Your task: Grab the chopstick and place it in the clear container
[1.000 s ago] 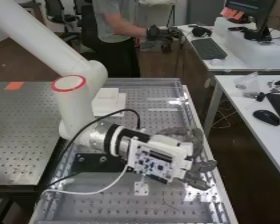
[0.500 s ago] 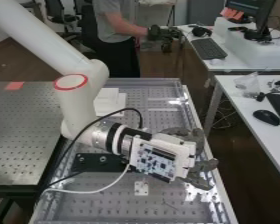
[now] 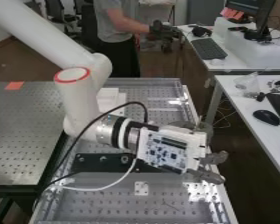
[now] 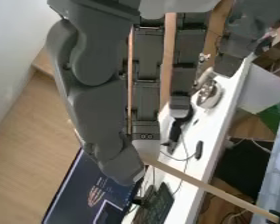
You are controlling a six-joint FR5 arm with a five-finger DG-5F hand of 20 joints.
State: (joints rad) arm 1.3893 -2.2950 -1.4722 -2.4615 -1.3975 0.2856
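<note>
Pinching the chopstick (image 4: pixel 214 189) between thumb and finger, the hand (image 3: pixel 170 151) has shifted rightward in the high view.

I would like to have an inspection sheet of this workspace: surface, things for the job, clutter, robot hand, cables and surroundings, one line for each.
Surface: grey perforated metal bench top, bright reflections near its right edge in the high view.
Job's things: thin light wooden chopstick, lifted, slanting away from the fingertips.
Clutter: white block on the bench, beyond the forearm; small white plate with holes nearer.
Hand: dark grey robot hand, curled, pinching the chopstick near one end.
Cables: black cable arching beside the white arm; white cable curving low over the bench.
Surroundings: white desk to the right, with black mouse.
</note>
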